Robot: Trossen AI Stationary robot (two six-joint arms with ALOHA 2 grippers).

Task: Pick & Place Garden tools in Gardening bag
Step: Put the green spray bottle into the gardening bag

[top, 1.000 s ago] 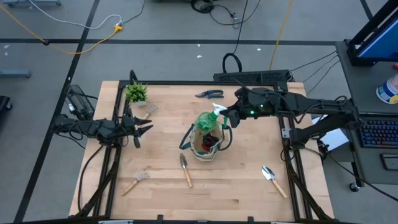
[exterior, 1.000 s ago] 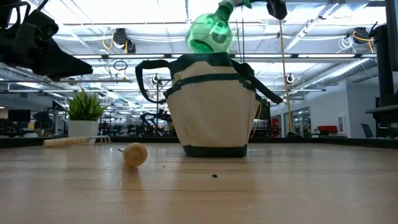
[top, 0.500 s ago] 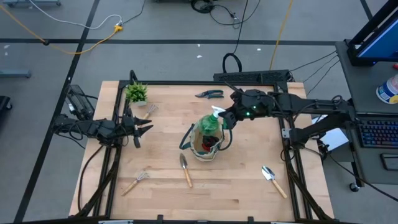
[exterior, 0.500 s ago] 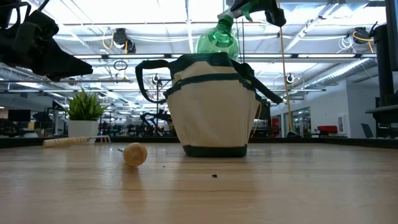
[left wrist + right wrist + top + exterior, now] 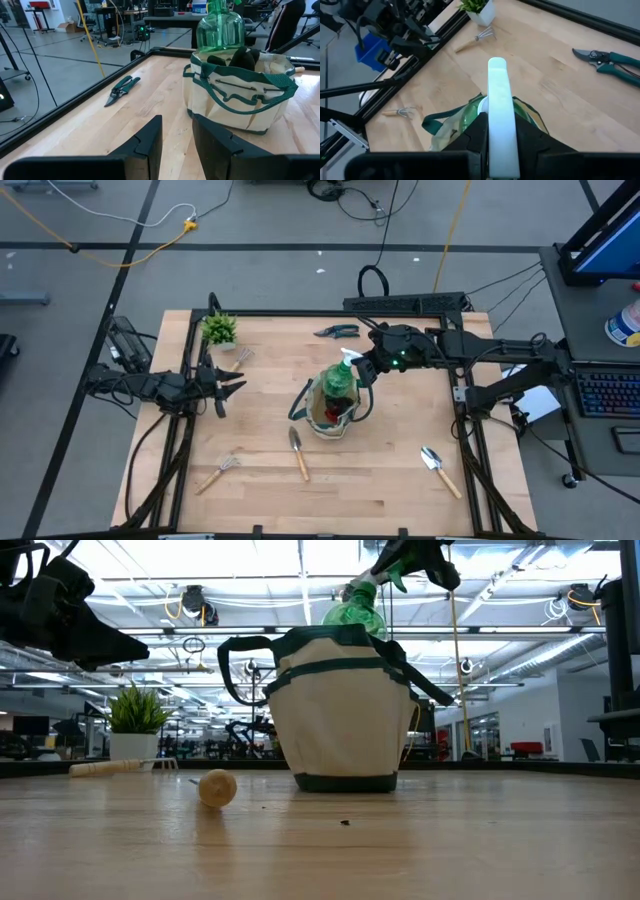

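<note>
The beige gardening bag (image 5: 333, 412) with green trim stands at the table's middle; it also shows in the low view (image 5: 345, 710). A small red item (image 5: 336, 409) lies inside it. My right gripper (image 5: 363, 366) is shut on the green spray bottle (image 5: 339, 379), whose body sits in the bag's mouth (image 5: 354, 614). My left gripper (image 5: 228, 387) is open and empty near the table's left edge. Pruning shears (image 5: 337, 332), two trowels (image 5: 298, 452) (image 5: 440, 469) and two hand rakes (image 5: 218, 472) (image 5: 240, 356) lie flat on the table. My right gripper pinches the bottle's white spray head (image 5: 497, 107) between its two fingers (image 5: 476, 134). The fingers come slanting down from the table's far right. The bottle hangs tilted below them, its green body (image 5: 470, 116) partly down inside the bag's open top.
A small potted plant (image 5: 219, 330) stands at the far left corner, one hand rake beside it. The bag's loop handles (image 5: 240, 665) stick out sideways. A black frame (image 5: 300, 314) rims the table. Bare wood lies along the near edge between the tools.
My right gripper has gone down and a little toward the table's far edge with the spray bottle. The bottle, earlier well above the bag's rim, now sits lower, with its body sunk into the bag's mouth.
</note>
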